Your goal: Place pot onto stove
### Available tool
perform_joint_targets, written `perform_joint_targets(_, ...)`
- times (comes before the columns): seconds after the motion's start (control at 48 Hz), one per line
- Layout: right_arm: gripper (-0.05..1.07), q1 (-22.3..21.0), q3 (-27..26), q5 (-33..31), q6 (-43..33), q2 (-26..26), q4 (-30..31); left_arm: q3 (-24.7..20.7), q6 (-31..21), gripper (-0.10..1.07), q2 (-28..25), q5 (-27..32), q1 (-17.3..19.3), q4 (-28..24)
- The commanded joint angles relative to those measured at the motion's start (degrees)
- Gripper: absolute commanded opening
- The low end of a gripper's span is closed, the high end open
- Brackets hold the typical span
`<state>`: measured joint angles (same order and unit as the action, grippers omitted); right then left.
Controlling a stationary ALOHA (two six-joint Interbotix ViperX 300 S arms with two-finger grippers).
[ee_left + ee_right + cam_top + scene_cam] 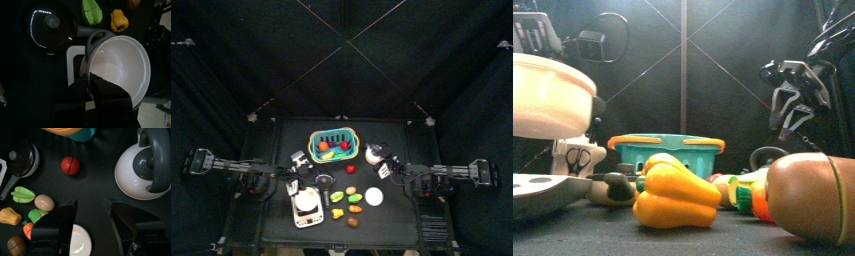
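The pot (120, 60) is pale with a white inside and a grey handle. It hangs just above the white stove (72, 62) at the table's front left. My left gripper (90, 77) is shut on the pot's rim, one jaw inside and one outside. In the front view the pot (547, 95) is clear of the stove (533, 190). In the top view the pot (306, 203) covers only the back part of the stove (309, 221). My right gripper (93, 213) is open and empty, resting at the right near the kettle (143, 168).
A dark lidded pan (50, 25) lies just behind the stove. The green basket (334, 145) stands at the back. A red tomato (71, 165), a yellow pepper (676, 195), a brown vegetable (814, 195) and other toy foods lie mid-table.
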<state>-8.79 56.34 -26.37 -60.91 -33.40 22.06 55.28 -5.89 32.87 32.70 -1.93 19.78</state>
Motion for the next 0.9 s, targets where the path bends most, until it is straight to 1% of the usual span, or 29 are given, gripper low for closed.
perform_joint_targets(0.0, 0.84, 0.09, -1.41, 0.44, -0.09, 0.44, -0.09, 0.18, 0.0, 0.48, 0.88, -0.26, -1.05, 1.93)
perform_joint_targets(0.208, 0.84, 0.09, -1.49, 0.35, -0.18, 2.11, -0.09, 1.49, 0.18, 0.5, 0.0, -0.18, -3.43, 4.39)
perform_joint_targets(0.396, 0.84, -0.09, -1.49, 0.44, -0.35, 2.72, -0.44, 2.37, -0.09, 0.52, -0.18, -1.05, -3.6, 4.57)
perform_joint_targets(0.667, 0.84, -0.26, -1.67, 0.53, -0.44, 2.99, -0.44, 3.08, 0.09, 0.7, -1.05, -5.63, -3.6, 3.69)
perform_joint_targets(0.75, 0.84, -0.26, -1.67, 0.53, -0.35, 2.99, -0.53, 3.34, 0.0, 0.73, -1.41, -6.5, -3.52, 3.34)
perform_joint_targets(0.875, 0.84, -0.26, -1.76, 0.53, -0.35, 3.25, -0.26, 3.6, 0.09, 0.73, -1.76, -7.21, -3.6, 3.43)
